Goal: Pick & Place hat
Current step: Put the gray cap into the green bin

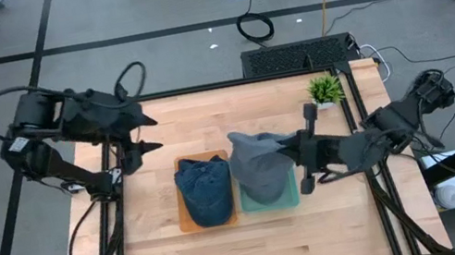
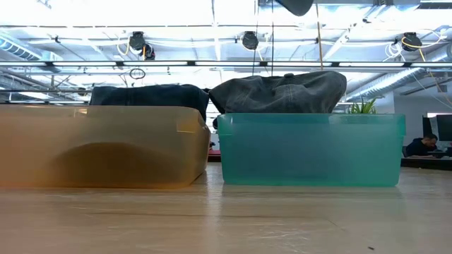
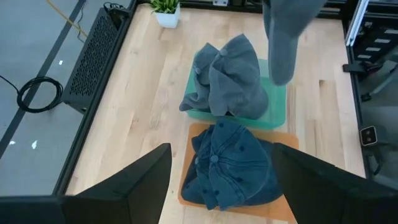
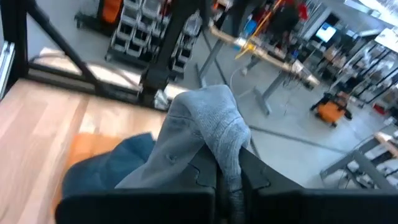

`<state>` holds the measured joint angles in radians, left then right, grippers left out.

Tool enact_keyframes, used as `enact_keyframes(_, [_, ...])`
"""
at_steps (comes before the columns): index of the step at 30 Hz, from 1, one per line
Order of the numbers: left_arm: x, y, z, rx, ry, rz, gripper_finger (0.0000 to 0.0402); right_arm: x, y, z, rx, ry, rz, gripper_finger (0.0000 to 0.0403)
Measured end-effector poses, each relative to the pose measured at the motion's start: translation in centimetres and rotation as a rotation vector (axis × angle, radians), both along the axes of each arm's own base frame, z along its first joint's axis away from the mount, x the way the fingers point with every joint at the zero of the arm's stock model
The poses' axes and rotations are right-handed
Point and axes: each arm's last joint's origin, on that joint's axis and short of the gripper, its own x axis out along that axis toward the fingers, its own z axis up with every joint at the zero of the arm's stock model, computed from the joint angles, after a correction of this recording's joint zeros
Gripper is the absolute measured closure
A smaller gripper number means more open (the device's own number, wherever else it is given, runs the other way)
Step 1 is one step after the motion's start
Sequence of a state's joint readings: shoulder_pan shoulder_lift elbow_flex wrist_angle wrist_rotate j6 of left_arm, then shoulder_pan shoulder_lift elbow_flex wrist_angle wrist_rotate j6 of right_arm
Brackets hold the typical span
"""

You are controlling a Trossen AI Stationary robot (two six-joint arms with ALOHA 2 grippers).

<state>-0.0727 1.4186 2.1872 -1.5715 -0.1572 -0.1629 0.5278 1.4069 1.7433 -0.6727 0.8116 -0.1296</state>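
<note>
Grey denim cap [image 1: 260, 170] is sitting over the teal plastic bin [image 1: 289, 199], its fabric pinched in the right hand [image 1: 300, 154] (fingers together), directly at its tips; left hand [image 1: 142, 135] is hanging apart, farther off

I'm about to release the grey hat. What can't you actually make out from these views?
- Low view: the bins' frosted walls hide how deep the grey hat and blue hat sit.
- High view: the grey hat covers most of the teal bin; whether it is fully inside is unclear.
- Right wrist view: the right gripper pinches grey fabric, which blocks the bin below.
</note>
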Motion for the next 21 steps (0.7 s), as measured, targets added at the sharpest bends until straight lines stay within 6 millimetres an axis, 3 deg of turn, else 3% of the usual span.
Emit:
enact_keyframes(8, [-0.4,0.0,0.1,-0.006,-0.010,0.000,0.0117,3.2,0.9,-2.1,0.032,0.163,-0.089,0.0399])
enact_keyframes(21, [0.5,-0.1,-1.3,-0.020,0.063,-0.019,0.0117,6.5,0.7,-7.7,0.142,0.423,-0.188,0.0399])
